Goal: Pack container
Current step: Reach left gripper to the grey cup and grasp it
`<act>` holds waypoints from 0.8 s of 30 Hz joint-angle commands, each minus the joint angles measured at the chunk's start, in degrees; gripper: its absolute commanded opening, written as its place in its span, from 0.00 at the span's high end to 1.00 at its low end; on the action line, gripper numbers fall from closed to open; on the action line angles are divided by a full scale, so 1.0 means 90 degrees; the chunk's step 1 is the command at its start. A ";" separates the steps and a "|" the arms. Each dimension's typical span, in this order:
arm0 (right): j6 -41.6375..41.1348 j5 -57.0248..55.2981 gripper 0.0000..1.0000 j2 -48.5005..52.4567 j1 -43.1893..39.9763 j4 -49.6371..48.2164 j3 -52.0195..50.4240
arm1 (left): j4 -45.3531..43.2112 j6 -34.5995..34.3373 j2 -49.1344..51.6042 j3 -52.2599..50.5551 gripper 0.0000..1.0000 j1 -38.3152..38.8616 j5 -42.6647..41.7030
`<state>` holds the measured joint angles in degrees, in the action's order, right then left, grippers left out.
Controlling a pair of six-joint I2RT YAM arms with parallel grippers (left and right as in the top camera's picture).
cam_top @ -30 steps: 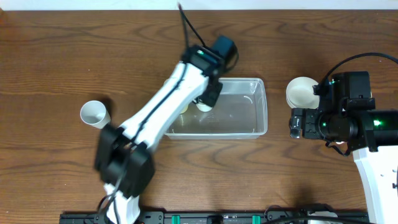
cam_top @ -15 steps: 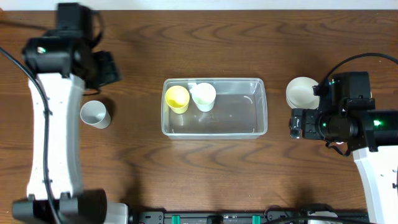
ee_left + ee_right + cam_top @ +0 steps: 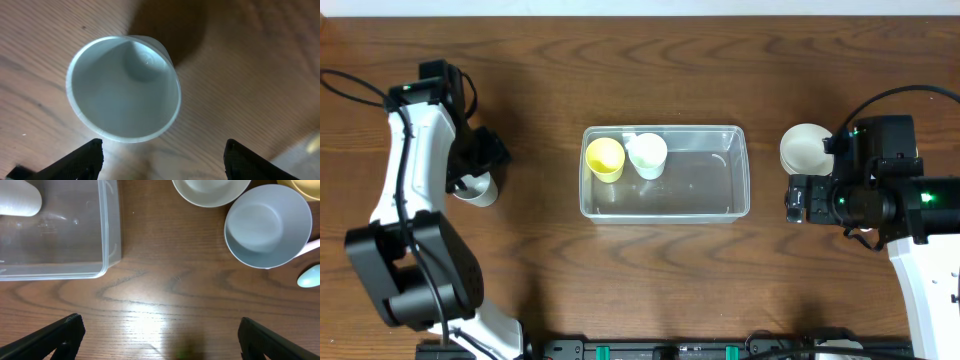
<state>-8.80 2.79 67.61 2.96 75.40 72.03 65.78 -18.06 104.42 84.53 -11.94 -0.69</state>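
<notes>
The container, a clear rectangular tub, stands at the table's middle. A yellow cup and a white cup stand in its left end. Another white cup stands upright on the table at the far left. My left gripper is directly above it, open and empty; the left wrist view shows the cup just ahead of the spread fingers. My right gripper is open and empty, right of the container; the right wrist view shows the container's corner and the fingers over bare wood.
A white bowl sits right of the container, partly under the right arm. The right wrist view shows it next to a pale grey-blue bowl, a yellow rim and a light blue spoon-like piece.
My left arm has swung away from over the container's left end to the far left and come down over the lone white cup. The right arm has not moved.
</notes>
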 commanded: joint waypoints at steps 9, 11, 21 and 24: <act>-0.0092 -0.0046 0.01 0.0002 0.0041 0.0012 0.0112 | -0.0138 -0.0022 0.0765 -0.0100 0.24 -0.0017 -0.0039; -0.0090 -0.0046 0.01 0.0002 0.0041 0.0019 0.0112 | -0.0134 -0.0022 0.0850 -0.0102 0.31 -0.0017 -0.0039; -0.0090 -0.0046 0.01 0.0002 0.0041 0.0051 0.0112 | -0.0126 0.0019 0.0901 -0.0104 0.73 -0.0017 0.0005; -0.0090 -0.0046 0.01 0.0002 0.0041 0.0051 0.0112 | -0.0102 0.0022 0.0901 -0.0104 0.76 -0.0017 0.0005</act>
<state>-8.80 2.79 67.61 2.96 75.70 72.03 64.42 -18.02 112.14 83.70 -11.94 -1.13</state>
